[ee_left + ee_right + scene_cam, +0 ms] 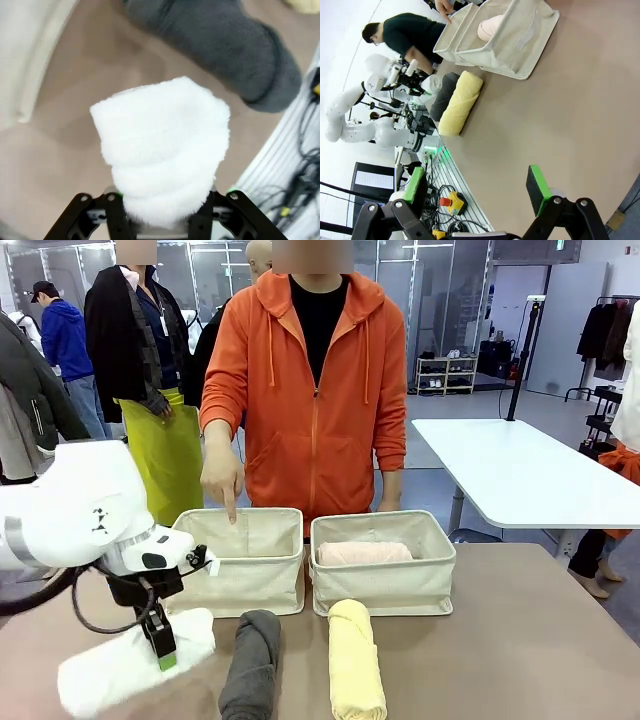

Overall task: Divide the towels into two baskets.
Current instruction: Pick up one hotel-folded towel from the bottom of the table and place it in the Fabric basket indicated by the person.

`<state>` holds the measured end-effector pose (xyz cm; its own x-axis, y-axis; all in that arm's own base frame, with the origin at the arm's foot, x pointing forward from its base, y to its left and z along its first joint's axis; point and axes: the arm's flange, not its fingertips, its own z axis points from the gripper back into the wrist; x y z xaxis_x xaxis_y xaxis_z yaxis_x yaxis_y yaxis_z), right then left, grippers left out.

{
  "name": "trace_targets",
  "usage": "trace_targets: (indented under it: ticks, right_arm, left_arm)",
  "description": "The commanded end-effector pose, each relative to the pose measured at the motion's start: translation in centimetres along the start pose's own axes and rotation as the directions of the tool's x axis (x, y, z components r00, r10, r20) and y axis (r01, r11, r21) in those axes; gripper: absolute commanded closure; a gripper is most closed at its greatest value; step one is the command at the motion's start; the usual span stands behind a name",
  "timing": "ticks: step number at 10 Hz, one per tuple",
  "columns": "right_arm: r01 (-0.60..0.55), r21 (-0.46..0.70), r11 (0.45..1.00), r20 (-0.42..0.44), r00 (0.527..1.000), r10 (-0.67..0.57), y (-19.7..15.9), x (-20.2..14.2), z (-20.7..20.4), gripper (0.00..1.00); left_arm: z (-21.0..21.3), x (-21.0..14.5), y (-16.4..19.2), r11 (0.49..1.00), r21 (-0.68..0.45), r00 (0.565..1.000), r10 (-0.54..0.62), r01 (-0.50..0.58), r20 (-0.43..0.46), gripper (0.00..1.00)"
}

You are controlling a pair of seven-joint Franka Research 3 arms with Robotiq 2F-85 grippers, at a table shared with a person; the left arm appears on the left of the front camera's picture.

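Left claw [165,648] clamped on white towel [120,670] just in front of left basket [255,585], person's hand [222,475] pointing into it; right claw [477,187] gaping, empty.

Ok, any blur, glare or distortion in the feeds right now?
Front view: evenly lit, sharp on the left gripper and the white towel. Left wrist view: that towel sits so close it is soft and nearly washed out; the dark grey towel behind is blurred too. Right wrist view: sharp, rolled sideways.

Fluffy, rough terry cloth on the white towel [162,160], matt cream canvas on the baskets [385,590], smooth matt table [520,640] top.
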<state>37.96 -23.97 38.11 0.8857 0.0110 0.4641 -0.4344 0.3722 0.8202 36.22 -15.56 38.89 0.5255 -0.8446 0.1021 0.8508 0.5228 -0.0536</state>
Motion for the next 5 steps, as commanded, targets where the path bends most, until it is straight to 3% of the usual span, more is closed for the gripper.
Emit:
trace_targets:
  ticks: [1,3,5]
  right_arm:
    - [-0.003,0.007,1.0,0.006,1.0,0.003,0.3,0.0,0.1,0.0]
    - [-0.003,0.007,1.0,0.006,1.0,0.003,0.3,0.0,0.1,0.0]
    - [-0.003,0.007,1.0,0.006,1.0,0.003,0.3,0.0,0.1,0.0]
  left_arm:
    - [4.2,-0.1,-1.3,0.968,0.171,0.979,-0.195,0.183,0.055,0.57]
    - [8.4,2.2,-1.2,0.897,0.37,0.951,-0.294,0.241,0.093,0.57]
    - [10.5,4.7,-0.2,0.861,0.438,0.905,-0.374,0.258,0.201,0.57]
